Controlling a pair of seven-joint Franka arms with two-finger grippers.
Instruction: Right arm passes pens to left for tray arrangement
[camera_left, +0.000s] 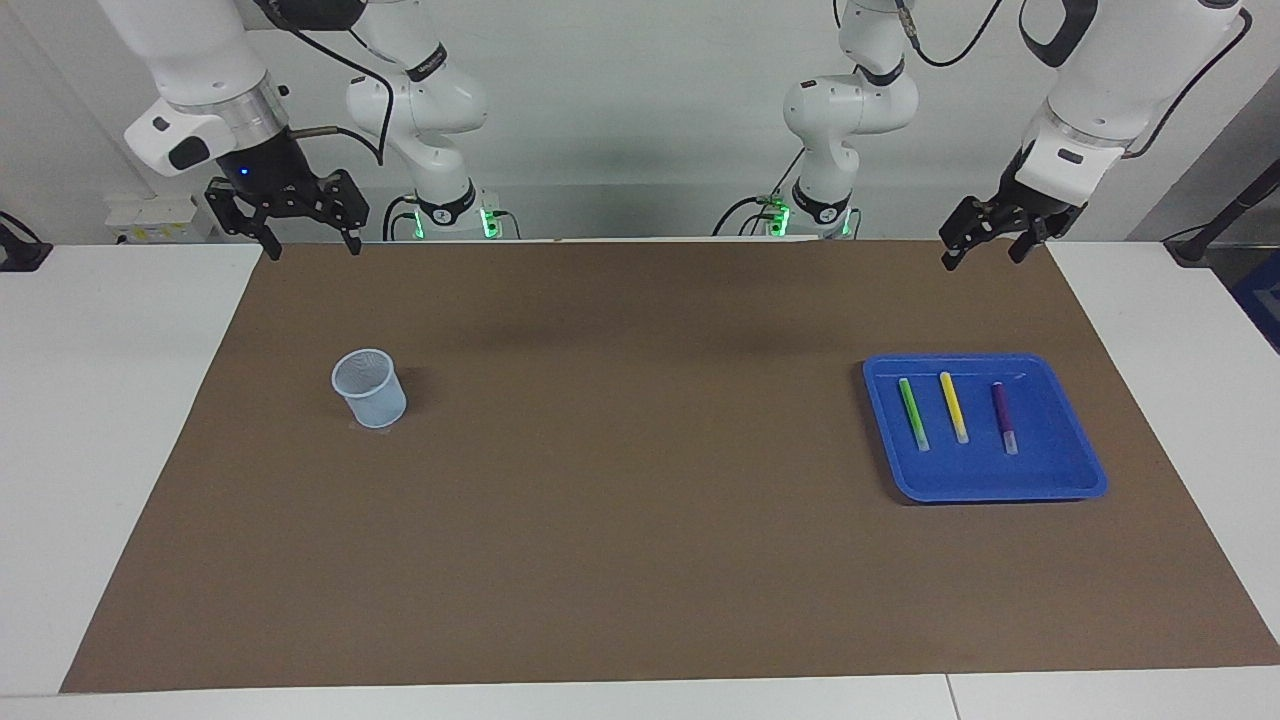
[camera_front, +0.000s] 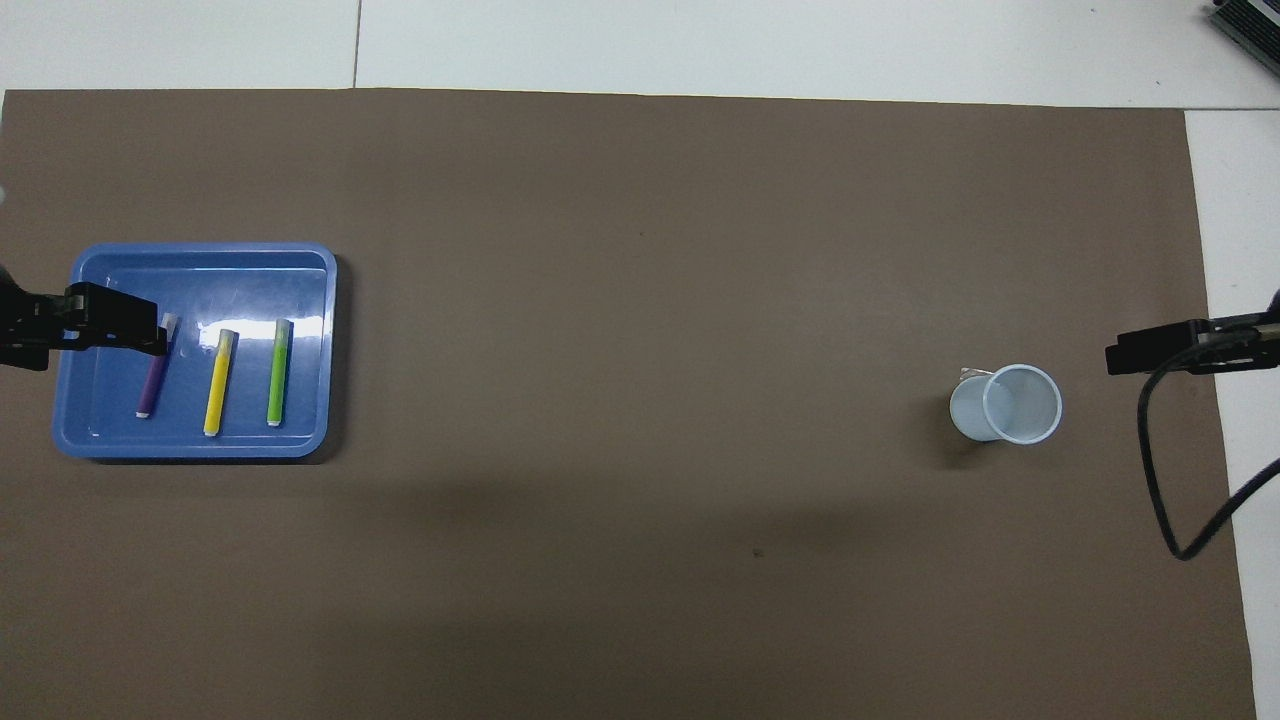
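All 3 slim marker pens, green (camera_left: 913, 413), yellow (camera_left: 953, 406) and purple (camera_left: 1003, 417), lie parallel in the shallow bright blue plastic tray (camera_left: 1060, 478) at the left arm's end of the table. Both hands hang spread and empty, the left hand (camera_left: 982, 240) over the tray, the right hand (camera_left: 309, 230) over the mat corner near the pale blue mesh cup (camera_left: 369, 388). Judging the arrangement finished, each hand should lift clear and jostle nothing.

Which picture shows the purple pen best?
The facing view: the whole purple pen lies uncovered in the blue tray. In the overhead view, the raised left gripper covers a bit of the purple pen below its cap.

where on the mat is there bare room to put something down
The widest bare patch is the brown mat between the mesh cup and the blue tray. The tray is crowded: green, yellow and purple pens lie side by side.
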